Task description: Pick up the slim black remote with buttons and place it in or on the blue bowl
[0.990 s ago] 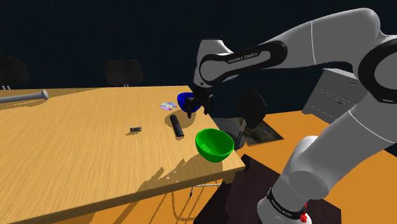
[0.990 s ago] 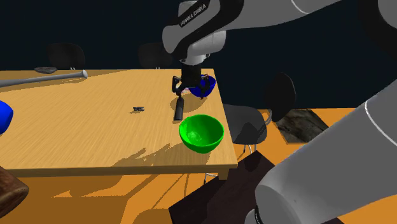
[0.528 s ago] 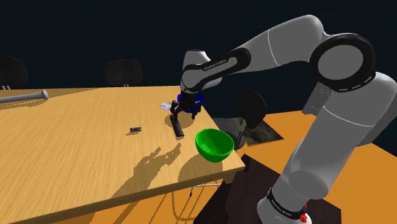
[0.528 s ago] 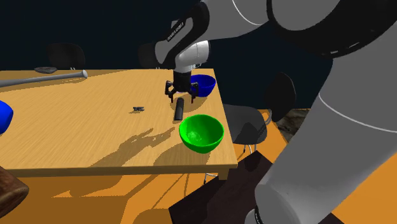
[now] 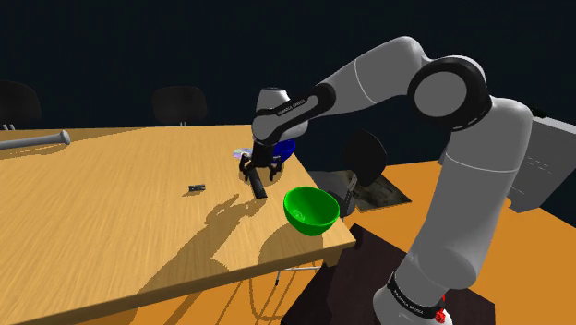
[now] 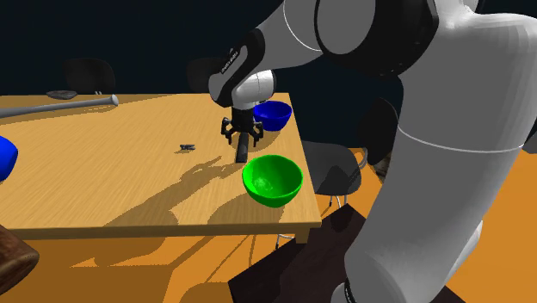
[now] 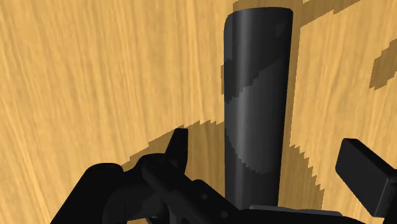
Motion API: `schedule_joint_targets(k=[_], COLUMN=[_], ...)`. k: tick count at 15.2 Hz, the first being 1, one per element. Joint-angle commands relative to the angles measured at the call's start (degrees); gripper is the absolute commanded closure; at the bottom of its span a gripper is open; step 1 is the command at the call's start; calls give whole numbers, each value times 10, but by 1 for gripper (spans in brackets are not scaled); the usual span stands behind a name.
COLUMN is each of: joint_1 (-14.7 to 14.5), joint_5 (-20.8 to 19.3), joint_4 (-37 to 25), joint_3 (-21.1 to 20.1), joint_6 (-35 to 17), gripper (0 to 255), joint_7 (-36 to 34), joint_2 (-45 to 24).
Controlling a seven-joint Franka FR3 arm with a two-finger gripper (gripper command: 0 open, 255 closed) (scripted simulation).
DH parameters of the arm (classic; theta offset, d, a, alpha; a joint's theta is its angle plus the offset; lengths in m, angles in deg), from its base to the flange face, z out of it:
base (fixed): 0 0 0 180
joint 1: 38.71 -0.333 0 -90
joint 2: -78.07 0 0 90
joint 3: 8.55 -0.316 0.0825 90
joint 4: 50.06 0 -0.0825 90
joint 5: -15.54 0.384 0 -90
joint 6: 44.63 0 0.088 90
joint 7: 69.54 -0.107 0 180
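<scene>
The slim black remote (image 5: 259,186) lies flat on the wooden table (image 5: 111,222), between the blue bowl (image 5: 287,150) and a green bowl (image 5: 310,210). My gripper (image 5: 256,172) is down low over the remote's end nearest the blue bowl. In the second exterior view the gripper (image 6: 240,133) stands just beside the blue bowl (image 6: 275,114), over the remote (image 6: 243,151). In the wrist view the remote (image 7: 257,95) runs out from between the two fingers of the gripper (image 7: 270,156). The fingers stand apart on either side of it and do not touch it.
The green bowl (image 6: 272,179) sits near the table's corner, close to the remote's other end. A small dark object (image 5: 196,187) lies further in on the table. A grey metal bat (image 5: 37,140) rests at the far edge. A shiny disc (image 5: 240,152) lies by the blue bowl.
The arm has swung from over the blue bowl toward the shoulder view's left and come down, bringing the open gripper low over the remote's end.
</scene>
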Motion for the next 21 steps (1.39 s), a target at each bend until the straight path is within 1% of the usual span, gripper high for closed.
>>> schedule_joint_targets(k=[1, 3, 11, 12, 21], joint_1=[0, -1, -1, -1, -1], joint_5=[1, 2, 2, 2, 2], joint_4=[3, 6, 6, 6, 6], joint_3=[-1, -1, -1, -1, -1], joint_6=[-16, -27, -27, -27, -27], gripper=[0, 0, 0, 255, 255], joint_7=[1, 1, 1, 1, 1], joint_2=[-12, -20, -20, -20, -20])
